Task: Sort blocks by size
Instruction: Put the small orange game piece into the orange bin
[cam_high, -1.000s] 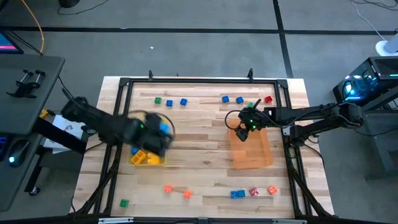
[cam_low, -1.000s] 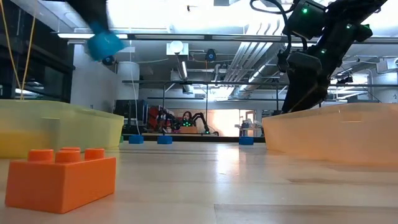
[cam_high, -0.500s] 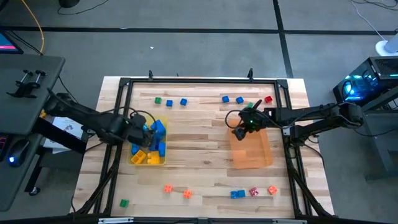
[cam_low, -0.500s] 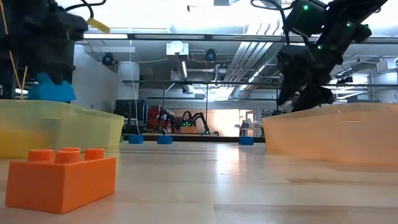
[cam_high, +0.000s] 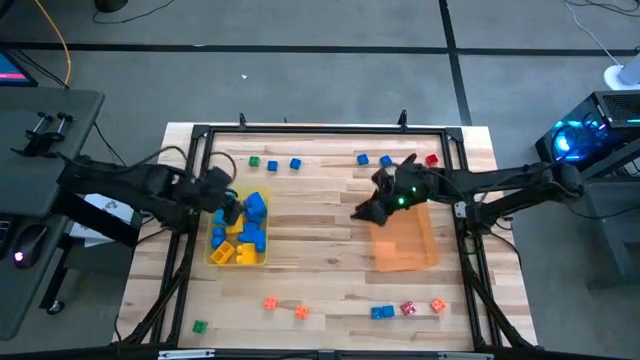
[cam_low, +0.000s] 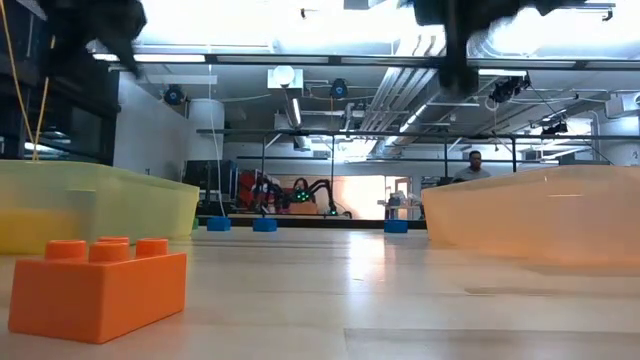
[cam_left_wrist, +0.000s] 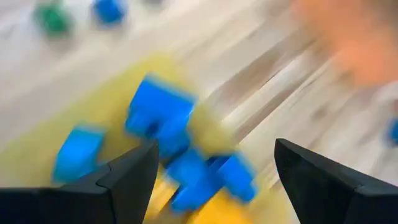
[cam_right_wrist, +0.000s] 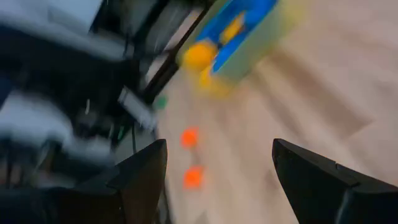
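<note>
My left gripper (cam_high: 228, 200) (cam_left_wrist: 214, 149) hovers open over the far left part of the yellow tray (cam_high: 213, 258), nothing between its fingers. In the tray lie blue blocks (cam_high: 256, 206) (cam_left_wrist: 158, 115) and yellow blocks (cam_high: 232, 251). My right gripper (cam_high: 365, 211) (cam_right_wrist: 219, 146) hangs open and empty off the far left corner of the orange tray (cam_high: 405, 240), pointing toward the table's left. Small blocks lie on the table: green (cam_high: 254, 161), blue (cam_high: 295, 163) and red (cam_high: 431, 159) at the far side, orange (cam_high: 269, 303) near the front.
More small blocks sit near the front edge: blue (cam_high: 381, 313), red (cam_high: 407, 308), orange (cam_high: 437, 306), green (cam_high: 199, 326). An orange block (cam_low: 97, 285) stands close to the low camera. A black frame (cam_high: 320, 130) rims the table. A person (cam_low: 475, 160) stands far behind.
My left gripper carried a blue block toward the table's left edge, lowered it over the yellow tray and opened; the block now lies in the tray. The gripper then drew up. My right gripper rose and swung to point left.
</note>
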